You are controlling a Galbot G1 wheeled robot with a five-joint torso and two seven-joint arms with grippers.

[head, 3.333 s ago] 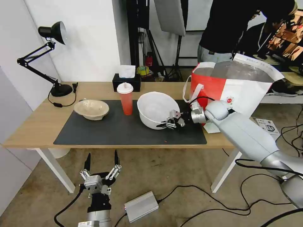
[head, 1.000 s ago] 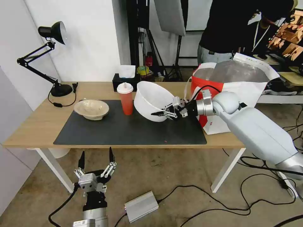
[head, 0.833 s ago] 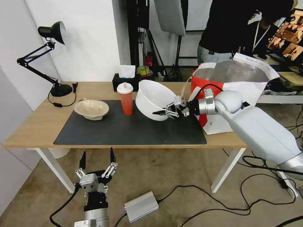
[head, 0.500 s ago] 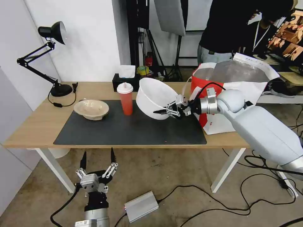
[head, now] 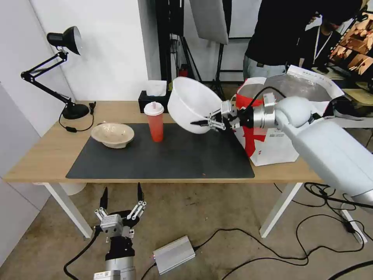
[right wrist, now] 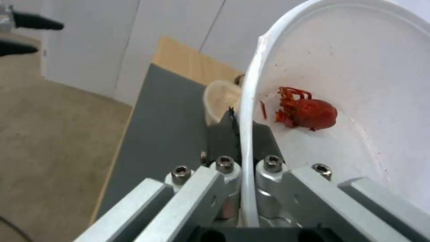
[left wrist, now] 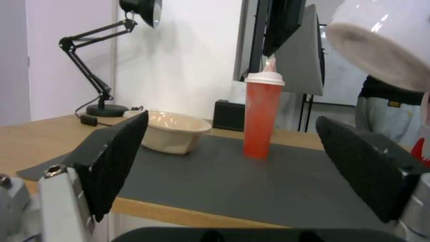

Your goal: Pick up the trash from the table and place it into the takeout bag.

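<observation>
Head view: right hand [head: 208, 123] pinches the rim of the white bowl [head: 190, 103], held tilted in the air above the dark mat [head: 163, 159], beside the takeout bag [head: 279, 128] on the desk [head: 42, 155], presumably for transfer. Red cup [head: 154, 121] and beige bowl [head: 112, 135] stand on the mat. Left hand [head: 121, 205] hangs spread below the desk edge, idle.

Left wrist view: fingers [left wrist: 114, 158] wide apart, framing cup [left wrist: 263, 114] and beige bowl [left wrist: 172, 130]; white bowl's underside [left wrist: 381, 50] overhead.

Right wrist view: fingers [right wrist: 233, 134] clamp the bowl wall [right wrist: 358, 67]; a red crayfish [right wrist: 304, 111] lies inside.
</observation>
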